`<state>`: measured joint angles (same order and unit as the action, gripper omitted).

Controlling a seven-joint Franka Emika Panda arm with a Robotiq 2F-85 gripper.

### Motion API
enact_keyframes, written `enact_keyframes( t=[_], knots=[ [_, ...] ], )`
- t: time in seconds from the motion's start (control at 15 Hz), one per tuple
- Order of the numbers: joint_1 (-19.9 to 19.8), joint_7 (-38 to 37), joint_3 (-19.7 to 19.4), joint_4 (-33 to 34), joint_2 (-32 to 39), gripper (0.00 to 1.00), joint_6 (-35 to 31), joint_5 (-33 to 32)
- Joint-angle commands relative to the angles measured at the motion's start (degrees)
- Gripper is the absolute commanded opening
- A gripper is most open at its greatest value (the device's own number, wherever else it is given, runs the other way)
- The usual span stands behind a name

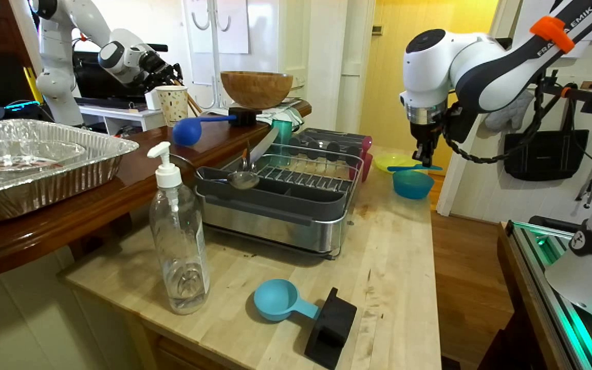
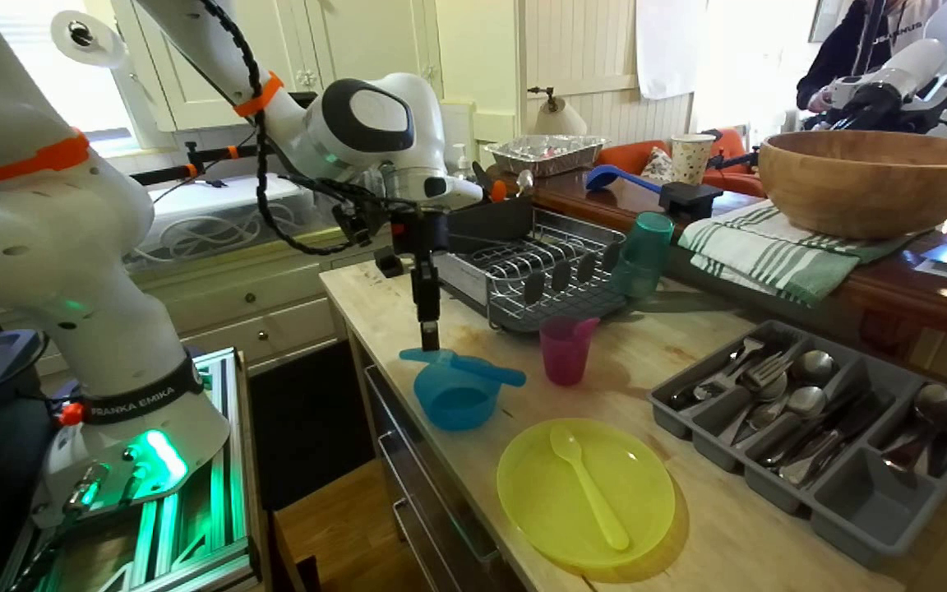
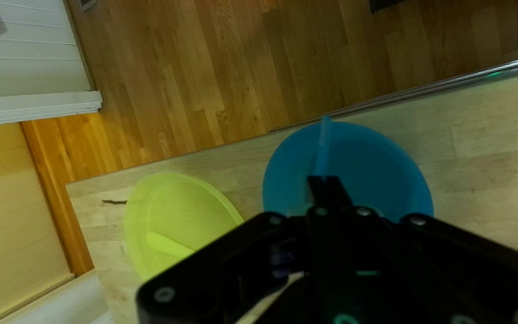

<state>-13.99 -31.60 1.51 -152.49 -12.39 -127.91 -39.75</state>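
Note:
My gripper (image 1: 422, 159) points down above the blue bowl (image 1: 413, 186) near the counter's edge. Its fingers are nearly together on a blue utensil (image 2: 486, 367), which lies level across the bowl's top in both exterior views. I cannot tell whether the utensil touches the rim. In the wrist view the fingertips (image 3: 324, 179) sit over the blue bowl (image 3: 376, 166), and the utensil (image 3: 324, 146) sticks out past them. A yellow plate (image 2: 531, 485) with a yellow spoon (image 2: 593, 485) on it is beside the bowl. A pink cup (image 2: 565, 358) stands close by.
A dish rack (image 1: 275, 226) stands behind the bowl with a teal cup (image 2: 642, 255) at its end. A grey cutlery tray (image 2: 876, 501) is past the plate. A pump bottle (image 1: 179, 252) and a light-blue scoop (image 1: 278, 300) with a black block are at the counter's other end.

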Motion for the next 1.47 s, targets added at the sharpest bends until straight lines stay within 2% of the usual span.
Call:
enact_keyframes(
  t=[0.0, 0.93, 1.4],
  knots=[
    [2.0, -3.1, -0.1, 0.8, 0.8, 0.01, 3.2, -3.3],
    [7.6, -7.8, 0.3, 3.0, 5.3, 0.01, 10.3, -11.3],
    [10.2, -10.0, 0.6, 3.4, 6.8, 0.01, 13.0, -13.1]
  ],
)
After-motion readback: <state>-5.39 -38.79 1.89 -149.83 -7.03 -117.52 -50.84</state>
